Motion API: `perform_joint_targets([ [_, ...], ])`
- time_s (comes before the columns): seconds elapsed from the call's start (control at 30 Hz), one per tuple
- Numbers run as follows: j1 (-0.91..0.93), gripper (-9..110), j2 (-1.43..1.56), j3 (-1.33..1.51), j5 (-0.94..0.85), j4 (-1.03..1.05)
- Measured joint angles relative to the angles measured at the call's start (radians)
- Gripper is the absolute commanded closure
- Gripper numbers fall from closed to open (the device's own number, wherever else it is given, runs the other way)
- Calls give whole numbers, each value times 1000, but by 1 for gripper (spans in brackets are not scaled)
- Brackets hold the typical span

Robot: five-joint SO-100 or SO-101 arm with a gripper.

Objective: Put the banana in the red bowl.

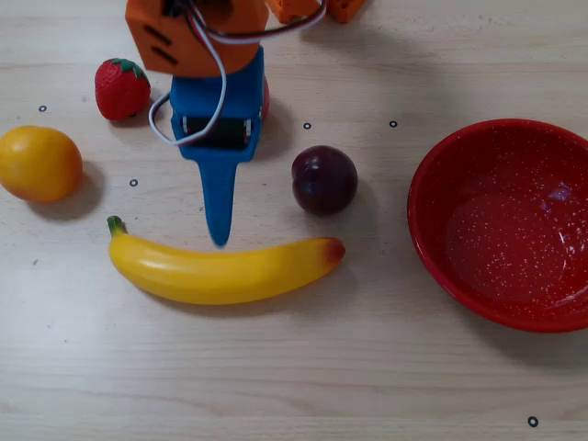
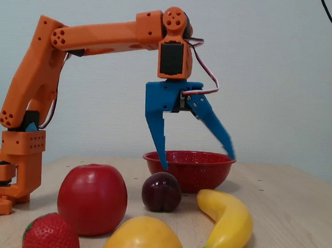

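Glossy yellow plastic banana [image 1: 225,269]: probably light, stiff, slippery; best grabbed mid-body. Blue claw [image 2: 195,159] wide open above, empty.

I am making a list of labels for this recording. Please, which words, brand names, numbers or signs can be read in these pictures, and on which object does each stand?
None: no readable text in either view.
The long yellow plastic banana, the wide speckled red bowl and the open blue two-finger gripper carry no lettering.
The small black ring marks on the pale wooden table are plain circles, not characters.
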Motion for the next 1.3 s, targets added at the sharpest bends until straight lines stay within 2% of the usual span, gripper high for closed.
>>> perform_joint_targets([
  [0.1,3,48,-32,-8,8,-66],
  [0.4,2,43,-172,-54,57,-207],
  [0.83,3,43,-333,-120,69,-285],
  [1.3,5,43,-382,-147,75,-368],
])
